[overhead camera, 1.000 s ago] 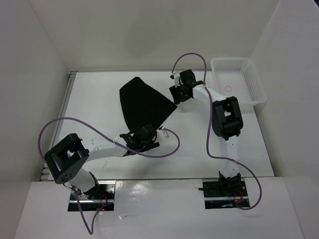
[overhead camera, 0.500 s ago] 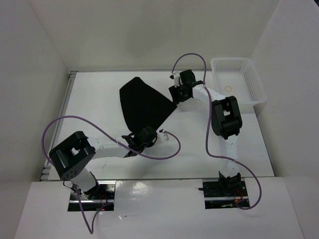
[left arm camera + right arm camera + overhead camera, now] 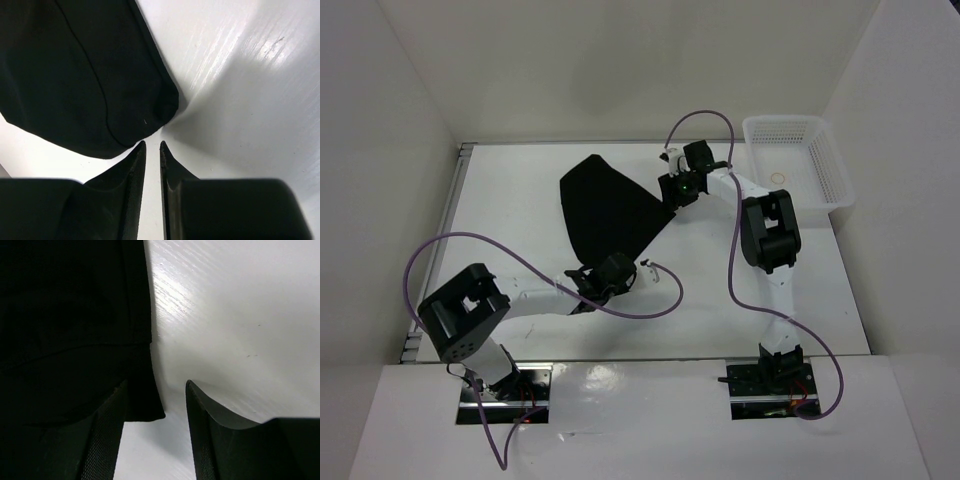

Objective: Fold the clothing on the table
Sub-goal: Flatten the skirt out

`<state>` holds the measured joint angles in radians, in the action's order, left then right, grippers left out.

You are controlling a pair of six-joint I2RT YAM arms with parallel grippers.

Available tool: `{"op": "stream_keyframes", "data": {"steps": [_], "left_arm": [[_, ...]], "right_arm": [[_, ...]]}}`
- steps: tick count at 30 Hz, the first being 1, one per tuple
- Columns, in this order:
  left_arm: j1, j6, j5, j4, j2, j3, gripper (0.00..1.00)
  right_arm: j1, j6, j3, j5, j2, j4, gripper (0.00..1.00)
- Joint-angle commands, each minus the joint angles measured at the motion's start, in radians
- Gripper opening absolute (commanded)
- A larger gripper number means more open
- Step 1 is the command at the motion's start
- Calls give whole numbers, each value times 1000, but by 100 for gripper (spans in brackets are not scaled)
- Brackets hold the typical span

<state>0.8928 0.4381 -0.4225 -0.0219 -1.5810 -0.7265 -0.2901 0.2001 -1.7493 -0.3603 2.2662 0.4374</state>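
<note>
Cam layout:
Overhead looks down from the near side over the flat white tabletop [image 3: 510,200]; both wrist cams sit close above the plain black fabric garment [image 3: 605,210], also seen overhead.

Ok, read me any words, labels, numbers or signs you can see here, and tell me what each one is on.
None to read. The clothing is plain black, and the table and the basket are plain white, with no label, brand, number or sign in any view. The wrist views show only black cloth and bare tabletop.
</note>
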Motion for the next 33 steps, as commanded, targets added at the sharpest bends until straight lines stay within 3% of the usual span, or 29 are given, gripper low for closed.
{"op": "stream_keyframes", "data": {"steps": [1,5,9,19,21,23,24,26,28,33], "left_arm": [[3,-24,11,14,35,-36,23],[3,-24,11,23,35,-45,21],[3,-33,11,33,44,-65,19],[3,-64,-32,132,144,-134,11],[3,-64,-21,141,168,-134,27],[3,-64,-7,142,168,-113,41],[3,-64,-7,120,168,-102,53],[3,-64,7,105,159,-82,66],[3,-55,21,92,118,-68,75],[3,-21,21,25,64,-27,83]], "right_arm": [[-7,18,-42,-65,32,63,54],[-7,28,-42,-65,41,101,35],[-7,28,-42,-45,50,119,0],[-7,38,-12,-35,-94,110,0],[-7,38,-12,-35,-114,110,0],[-7,50,-3,-35,-123,110,10],[-7,50,-3,-35,-123,110,14],[-7,50,-3,-35,-123,110,2],[-7,41,7,-25,-103,110,0],[-7,41,7,-45,-93,119,0]]}}
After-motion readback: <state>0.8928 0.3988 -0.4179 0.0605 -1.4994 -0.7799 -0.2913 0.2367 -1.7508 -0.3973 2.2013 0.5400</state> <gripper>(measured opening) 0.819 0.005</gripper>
